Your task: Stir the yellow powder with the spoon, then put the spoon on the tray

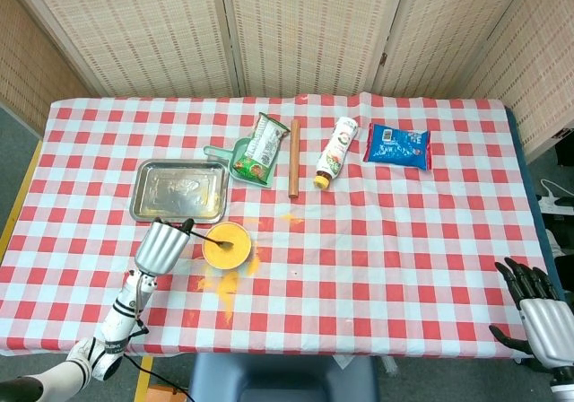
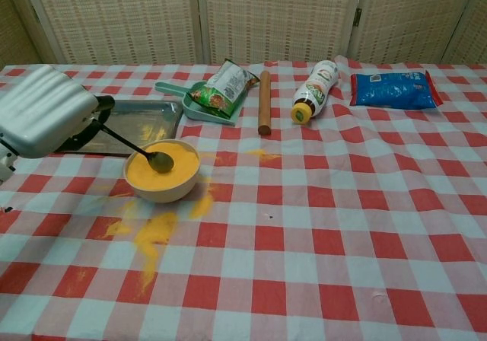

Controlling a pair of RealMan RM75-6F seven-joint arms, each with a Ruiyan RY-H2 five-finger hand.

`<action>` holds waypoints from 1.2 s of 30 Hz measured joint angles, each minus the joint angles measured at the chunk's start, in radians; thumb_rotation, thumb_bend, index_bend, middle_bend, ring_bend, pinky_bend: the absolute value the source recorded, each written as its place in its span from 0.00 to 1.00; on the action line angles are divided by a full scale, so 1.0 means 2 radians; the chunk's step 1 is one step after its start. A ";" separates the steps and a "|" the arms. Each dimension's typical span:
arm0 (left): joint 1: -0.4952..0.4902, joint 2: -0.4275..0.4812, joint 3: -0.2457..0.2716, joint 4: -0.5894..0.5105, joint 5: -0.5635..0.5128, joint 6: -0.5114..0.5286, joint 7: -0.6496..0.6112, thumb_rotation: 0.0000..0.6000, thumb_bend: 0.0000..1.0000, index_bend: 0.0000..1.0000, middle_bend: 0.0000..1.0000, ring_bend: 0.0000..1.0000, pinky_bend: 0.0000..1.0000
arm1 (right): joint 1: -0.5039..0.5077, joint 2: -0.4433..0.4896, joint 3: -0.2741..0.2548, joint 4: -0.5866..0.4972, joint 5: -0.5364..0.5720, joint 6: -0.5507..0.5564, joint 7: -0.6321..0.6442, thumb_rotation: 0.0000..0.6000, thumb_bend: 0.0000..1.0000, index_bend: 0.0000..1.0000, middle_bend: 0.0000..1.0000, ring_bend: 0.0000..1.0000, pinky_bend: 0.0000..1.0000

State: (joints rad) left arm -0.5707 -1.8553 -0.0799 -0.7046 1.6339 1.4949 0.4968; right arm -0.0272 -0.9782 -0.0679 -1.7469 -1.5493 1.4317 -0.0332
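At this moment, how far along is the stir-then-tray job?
Stirring is underway: the left hand holds the spoon, its tip in the yellow powder in the bowl. Some powder lies spilled on the tablecloth. Left to do: put the spoon on the metal tray.

— Bright, even light from overhead, only soft, short shadows under things on the table (image 1: 377, 240).
— Sharp?
— Mostly. A dull sheen on the tray (image 1: 179, 191); the left hand (image 2: 42, 120) looms large, slightly soft.
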 measured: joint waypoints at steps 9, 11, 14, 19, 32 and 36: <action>-0.018 -0.023 -0.013 0.066 -0.014 -0.014 -0.023 1.00 0.65 0.99 1.00 1.00 1.00 | -0.004 0.004 0.000 0.001 -0.002 0.009 0.008 1.00 0.12 0.00 0.00 0.00 0.00; -0.023 -0.028 -0.016 0.079 -0.016 -0.013 -0.030 1.00 0.65 0.99 1.00 1.00 1.00 | -0.005 0.005 0.000 0.001 -0.004 0.011 0.009 1.00 0.12 0.00 0.00 0.00 0.00; -0.028 -0.032 -0.020 0.091 -0.018 -0.003 -0.042 1.00 0.65 0.99 1.00 1.00 1.00 | -0.006 0.005 0.000 0.001 -0.005 0.012 0.008 1.00 0.12 0.00 0.00 0.00 0.00; -0.029 -0.030 -0.021 0.084 -0.017 0.017 -0.052 1.00 0.65 0.99 1.00 1.00 1.00 | -0.005 0.004 0.000 0.001 -0.004 0.009 0.006 1.00 0.12 0.00 0.00 0.00 0.00; -0.038 0.010 -0.040 0.020 -0.039 0.001 -0.067 1.00 0.65 0.99 1.00 1.00 1.00 | -0.005 0.004 0.001 0.001 0.001 0.008 0.007 1.00 0.12 0.00 0.00 0.00 0.00; -0.054 0.016 -0.061 0.034 -0.068 -0.049 -0.088 1.00 0.64 0.99 1.00 1.00 1.00 | -0.003 0.001 0.004 0.002 0.009 0.000 0.002 1.00 0.12 0.00 0.00 0.00 0.00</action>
State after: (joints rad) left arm -0.6796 -1.8241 -0.2027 -0.6370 1.4988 1.3970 0.3209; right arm -0.0323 -0.9752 -0.0604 -1.7425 -1.5311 1.4327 -0.0297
